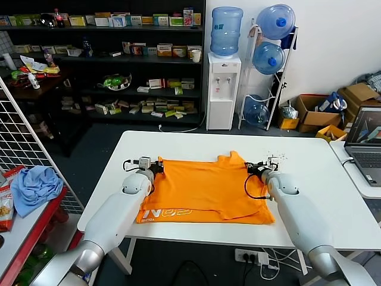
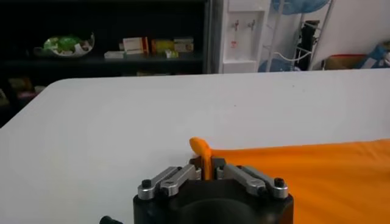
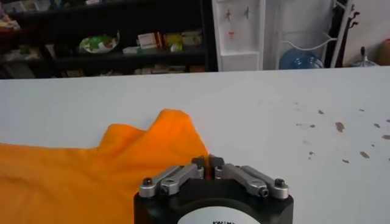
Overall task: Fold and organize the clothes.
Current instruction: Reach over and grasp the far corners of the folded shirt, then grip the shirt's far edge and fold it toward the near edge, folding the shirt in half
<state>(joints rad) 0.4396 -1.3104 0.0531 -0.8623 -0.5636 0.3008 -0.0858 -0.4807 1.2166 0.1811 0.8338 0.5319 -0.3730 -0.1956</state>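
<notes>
bare white table (image 1: 309,179) is lying open beyond and to both sides of the orange t-shirt (image 1: 205,189), giving grippers room to pass. a laptop (image 1: 368,149) is standing off the right edge, and a wire grid panel (image 1: 24,140) is blocking the left.

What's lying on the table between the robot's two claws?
In the head view, only the orange T-shirt spans the stretch between the left gripper and the right gripper; each pinches a far corner of it.
</notes>
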